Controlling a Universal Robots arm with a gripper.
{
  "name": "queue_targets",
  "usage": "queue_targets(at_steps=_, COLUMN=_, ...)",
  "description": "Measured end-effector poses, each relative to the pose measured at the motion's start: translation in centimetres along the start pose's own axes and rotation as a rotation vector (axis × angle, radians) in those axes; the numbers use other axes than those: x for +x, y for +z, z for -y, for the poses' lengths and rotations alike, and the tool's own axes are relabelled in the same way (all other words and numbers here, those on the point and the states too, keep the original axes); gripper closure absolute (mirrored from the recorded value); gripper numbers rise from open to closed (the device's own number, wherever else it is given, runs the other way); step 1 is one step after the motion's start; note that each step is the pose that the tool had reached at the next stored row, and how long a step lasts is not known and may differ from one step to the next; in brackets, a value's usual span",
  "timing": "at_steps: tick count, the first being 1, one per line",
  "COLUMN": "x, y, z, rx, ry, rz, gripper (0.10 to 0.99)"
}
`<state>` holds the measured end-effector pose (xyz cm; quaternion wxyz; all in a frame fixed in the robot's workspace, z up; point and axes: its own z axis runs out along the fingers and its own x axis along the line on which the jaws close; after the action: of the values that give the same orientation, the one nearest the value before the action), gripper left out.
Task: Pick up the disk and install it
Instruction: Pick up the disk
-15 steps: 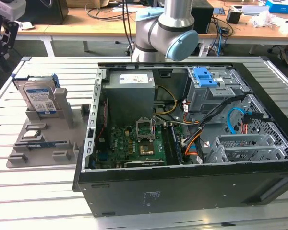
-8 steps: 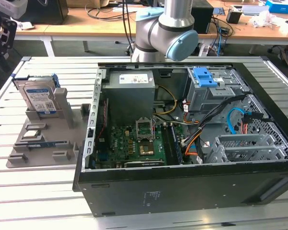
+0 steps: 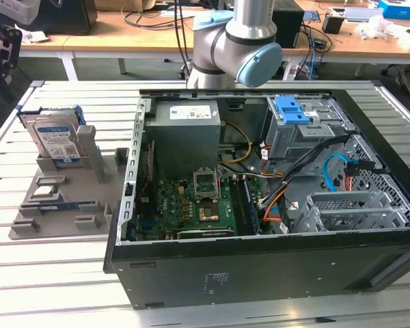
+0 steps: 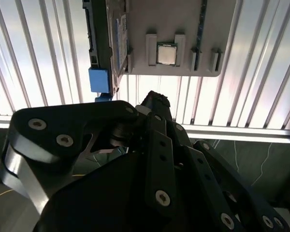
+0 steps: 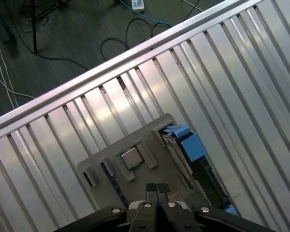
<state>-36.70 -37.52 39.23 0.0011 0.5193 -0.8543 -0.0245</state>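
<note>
While hanging over the slatted metal table, pressing the two fingertips of the gripper flat together in the first wrist view, clasping nothing between them. Pointing down from above at the near edge of a grey fixture tray and touching none of it. Facing a small square processor chip just ahead of the tip, lying flat in a walled pocket of the tray. Finding the disk a little further out and off to one side of the fingertips, standing on edge in a slot at the tray's end, with its bright blue carrier frame on the face turned away from the chip. Noting an upright grey wall flanking that slot on the side toward the open computer case. Hanging from the arm, on the tray's side of that case, not far from the disk, with the grey power-supply box and a blue latch sitting inside the case.
</note>
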Motion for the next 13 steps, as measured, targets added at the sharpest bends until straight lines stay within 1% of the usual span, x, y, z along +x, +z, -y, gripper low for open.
queue_targets(at_steps=6, x=0.0, y=0.0, z=0.0, rx=-0.002, ry=-0.069, rz=-0.0031, gripper=0.984)
queue_targets(at_steps=7, x=0.0, y=0.0, z=0.0, rx=-0.002, ry=-0.091, rz=-0.004, gripper=0.984)
queue_targets(at_steps=11, x=0.0, y=0.0, z=0.0, rx=-0.003, ry=-0.142, rz=-0.0062, gripper=0.984)
queue_targets(at_steps=13, x=0.0, y=0.0, z=0.0, rx=-0.004, ry=-0.179, rz=-0.0077, gripper=0.984)
